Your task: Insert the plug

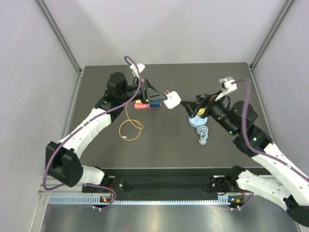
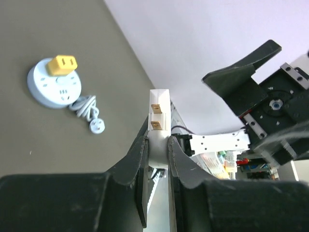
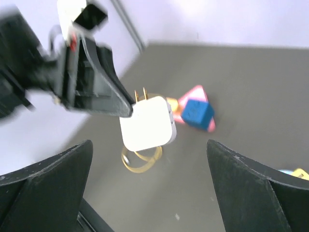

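The left gripper (image 2: 158,141) is nearly closed, pinching the white plug (image 2: 159,126) by its flat sides. The plug sticks out past the fingertips, its two brass prongs (image 2: 155,116) bare. It is held above the table (image 1: 164,150), right of centre toward the far side.

The right gripper (image 1: 192,107) is spread wide and holds nothing. It sits just right of the plug, facing it; from the right wrist view the plug lies between and beyond its two fingers (image 3: 58,169), apart from both.

The round blue socket (image 1: 197,122) lies on the table under the right gripper, near and right of the plug. A yellow plug (image 1: 200,114) sits in its top. Its pale cord (image 1: 203,136) lies coiled on its near side.

A pink and a blue block (image 1: 147,104) lie below the left gripper, and a yellow cable loop (image 1: 130,128) lies nearer and to the left.
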